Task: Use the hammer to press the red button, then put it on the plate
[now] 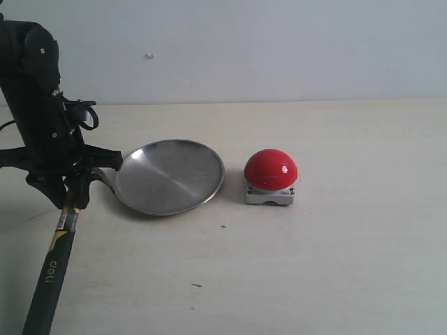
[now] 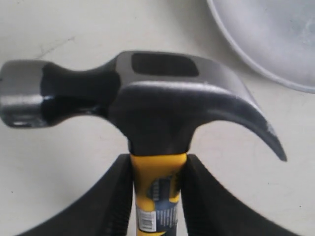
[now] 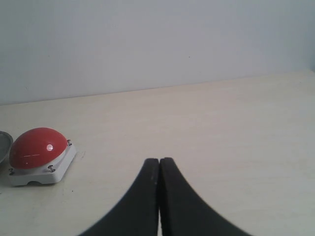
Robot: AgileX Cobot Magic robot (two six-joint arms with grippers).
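Externally, the left gripper [image 1: 70, 187] stood at frame left, beside the plate [image 1: 171, 176]; the red button [image 1: 270, 169] sat centre-right. Left wrist: fingers clenched the hammer [image 2: 162, 103] just below its head, presumably for control in pressing. Right wrist: right gripper [image 3: 159, 162] pressed together, empty, idle.

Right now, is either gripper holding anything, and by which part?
The left gripper is shut on the hammer, gripping the yellow top of the handle just below the head. The right gripper is shut and holds nothing.
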